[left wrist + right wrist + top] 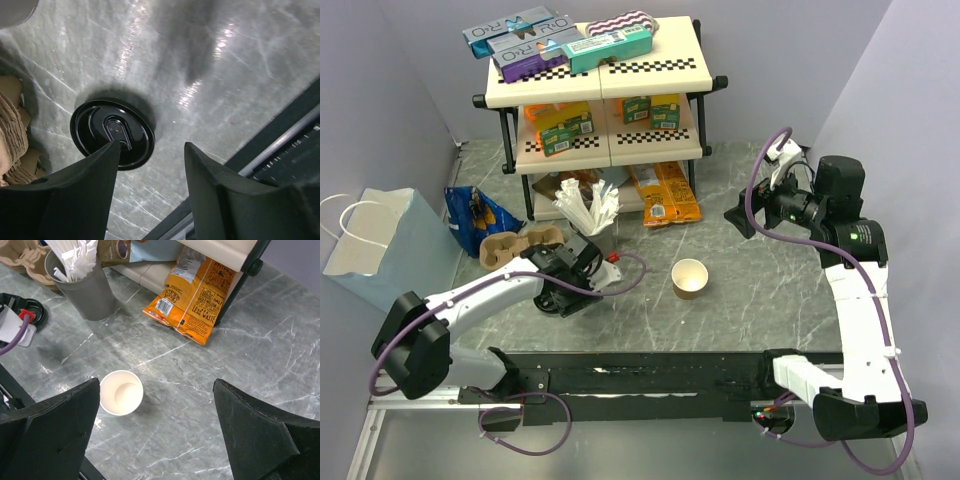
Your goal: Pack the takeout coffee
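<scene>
**Cup without its lid, both grippers unloaded**

The small tan kraft paper cup (690,278) stands upright and uncovered on the grey marbled table (770,300), its pale inside showing. Its round black plastic lid (112,132) lies flat on the table well to the left, near the brown moulded-pulp carrier (510,245). The left gripper (152,150) hangs low over the lid with its jaws apart and nothing between them (one fingertip overlaps the lid's rim in the wrist view; whether it touches I cannot tell). The right gripper (156,385) is held up to the right of the cup, jaws spread wide and bare. Beyond the cup stands a grey cup of white sticks (90,290). An orange snack bag (195,295) lies by the rack's foot, and its print seems to read "LESS WASTE". The lettering on the top-shelf boxes (560,40) is not legible.
</scene>
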### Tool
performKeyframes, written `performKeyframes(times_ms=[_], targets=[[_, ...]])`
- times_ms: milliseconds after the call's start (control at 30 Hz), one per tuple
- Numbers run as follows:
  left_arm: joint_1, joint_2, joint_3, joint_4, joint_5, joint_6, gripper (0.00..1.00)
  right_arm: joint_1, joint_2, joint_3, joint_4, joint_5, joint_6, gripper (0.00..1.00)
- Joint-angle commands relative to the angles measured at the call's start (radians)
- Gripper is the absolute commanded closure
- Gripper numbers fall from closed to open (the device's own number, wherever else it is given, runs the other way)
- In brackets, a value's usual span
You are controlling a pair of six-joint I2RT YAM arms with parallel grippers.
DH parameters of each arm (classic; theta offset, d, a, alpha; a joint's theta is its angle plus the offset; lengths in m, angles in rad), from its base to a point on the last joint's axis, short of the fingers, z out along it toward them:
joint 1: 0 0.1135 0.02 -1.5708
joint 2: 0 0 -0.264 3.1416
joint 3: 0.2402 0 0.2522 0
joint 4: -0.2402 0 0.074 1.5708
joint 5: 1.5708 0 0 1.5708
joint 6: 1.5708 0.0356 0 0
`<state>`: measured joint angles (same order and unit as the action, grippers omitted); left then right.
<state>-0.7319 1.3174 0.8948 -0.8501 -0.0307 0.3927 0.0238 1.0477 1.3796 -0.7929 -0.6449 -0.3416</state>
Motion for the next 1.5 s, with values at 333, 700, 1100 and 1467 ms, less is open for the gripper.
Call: performKeyframes(times_ms=[333,700,1100,1467], targets=[[0.017,0.078,-0.082,0.068,-0.095,-0.032,0.47,0.019,-0.006,0.009,0.015,0.019,-0.017,0.00],[0.017,0.128,-0.097,0.091,-0.095,-0.028,0.54,0.022,0.002,0.004,0.027,0.011,-0.007,0.00],[0.017,0.160,-0.089,0.097,-0.115,-0.023,0.65,0.022,-0.009,-0.020,0.047,0.013,0.003,0.00],[0.017,0.146,-0.054,0.017,-0.084,-0.020,0.81,0.024,-0.014,-0.030,0.038,-0.001,0.010,0.00]])
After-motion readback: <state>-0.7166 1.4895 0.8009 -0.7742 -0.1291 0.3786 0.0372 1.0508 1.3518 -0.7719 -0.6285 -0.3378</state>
